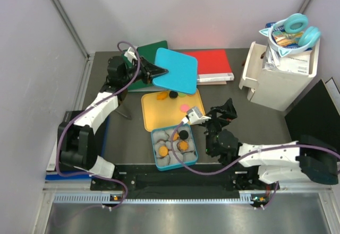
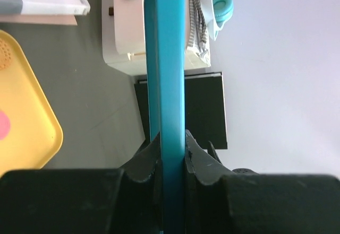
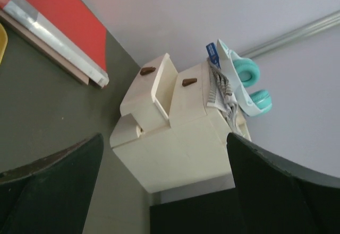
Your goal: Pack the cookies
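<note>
Status: left gripper is clamped on the edge of the teal lid, holding it in the air over the far end of the yellow tray. The right gripper is released, jaws wide and holding nothing, beside the tray's near-right corner. Four cookies (three orange, one black) sit in paper cups inside the teal box; black, orange, green and pink ones lie loose on the tray.

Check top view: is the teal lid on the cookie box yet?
No, the left gripper holds the teal lid over the yellow tray, and the box sits open.
</note>
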### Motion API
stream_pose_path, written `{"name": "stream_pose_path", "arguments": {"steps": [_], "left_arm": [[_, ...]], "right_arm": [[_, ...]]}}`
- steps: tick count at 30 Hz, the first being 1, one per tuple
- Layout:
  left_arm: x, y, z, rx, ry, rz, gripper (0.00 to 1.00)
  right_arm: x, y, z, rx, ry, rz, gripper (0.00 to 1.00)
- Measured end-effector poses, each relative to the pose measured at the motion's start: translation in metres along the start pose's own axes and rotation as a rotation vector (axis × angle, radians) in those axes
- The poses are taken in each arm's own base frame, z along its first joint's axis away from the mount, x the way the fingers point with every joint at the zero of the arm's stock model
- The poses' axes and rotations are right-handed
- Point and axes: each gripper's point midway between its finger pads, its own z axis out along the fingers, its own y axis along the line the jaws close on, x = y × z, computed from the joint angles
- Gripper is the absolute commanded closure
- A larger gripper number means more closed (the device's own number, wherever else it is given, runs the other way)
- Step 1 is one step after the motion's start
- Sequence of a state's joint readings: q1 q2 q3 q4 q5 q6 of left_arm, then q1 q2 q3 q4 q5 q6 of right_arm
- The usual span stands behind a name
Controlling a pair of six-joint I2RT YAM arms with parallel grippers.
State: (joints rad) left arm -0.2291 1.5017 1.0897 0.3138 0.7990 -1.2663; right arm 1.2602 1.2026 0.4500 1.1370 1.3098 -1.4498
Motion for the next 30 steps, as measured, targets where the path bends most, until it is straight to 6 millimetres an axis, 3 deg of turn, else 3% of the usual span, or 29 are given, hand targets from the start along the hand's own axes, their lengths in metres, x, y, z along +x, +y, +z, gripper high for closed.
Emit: {"name": "stream_pose_path", "arguments": {"steps": [5, 9, 12, 16, 19, 24, 30], "left_arm": [[-0.009, -0.002, -0.001, -0.003, -0.031, 0.028, 0.82], [-0.007, 0.002, -0.007, -0.042, -0.048, 0.044, 0.82], [0.004, 0.005, -0.02, -0.063, -0.068, 0.065, 0.82], [0.026, 0.013, -0.042, -0.093, -0.084, 0.076, 0.82], [0.035, 0.015, -0.052, -0.112, -0.088, 0.087, 0.82], [0.058, 0.023, -0.068, -0.143, -0.078, 0.094, 0.82], [0.103, 0.059, -0.094, -0.249, -0.036, 0.05, 0.81]], "right_arm": [[-0.002, 0.008, 0.014, -0.109, 0.07, 0.188, 0.02], [0.005, -0.018, 0.044, -0.165, 0.2, 0.49, 0.06], [0.013, -0.031, 0.047, -0.216, 0.249, 0.671, 0.13], [0.009, -0.027, 0.054, -0.343, 0.32, 0.901, 0.14], [0.008, -0.012, 0.06, -0.437, 0.402, 1.057, 0.14], [-0.006, 0.038, 0.041, -0.679, 0.517, 1.197, 0.14], [-0.006, 0.071, 0.02, -0.82, 0.628, 1.322, 0.18]]}}
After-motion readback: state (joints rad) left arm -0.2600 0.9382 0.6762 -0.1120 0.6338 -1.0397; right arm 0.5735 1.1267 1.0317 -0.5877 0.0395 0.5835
